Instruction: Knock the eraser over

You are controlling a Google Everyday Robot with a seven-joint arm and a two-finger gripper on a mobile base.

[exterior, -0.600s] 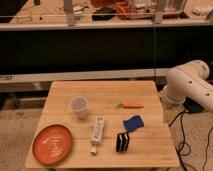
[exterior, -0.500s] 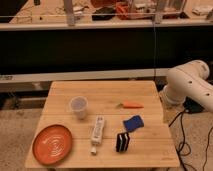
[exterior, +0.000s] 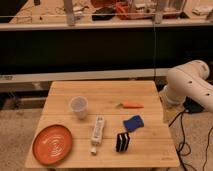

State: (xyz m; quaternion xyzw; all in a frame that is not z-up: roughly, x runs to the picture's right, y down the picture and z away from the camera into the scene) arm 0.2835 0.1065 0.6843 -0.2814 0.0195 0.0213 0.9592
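The eraser is a small black block with thin white stripes. It stands upright on the wooden table, near the front edge and right of the middle. My white arm bulks at the right side of the table, well away from the eraser. The gripper itself is out of view; only the arm's upper segments show.
A blue flat pad lies just behind the eraser. A long white bar-shaped device lies to its left. A translucent cup, an orange plate and a carrot are also on the table. Cables hang at the right.
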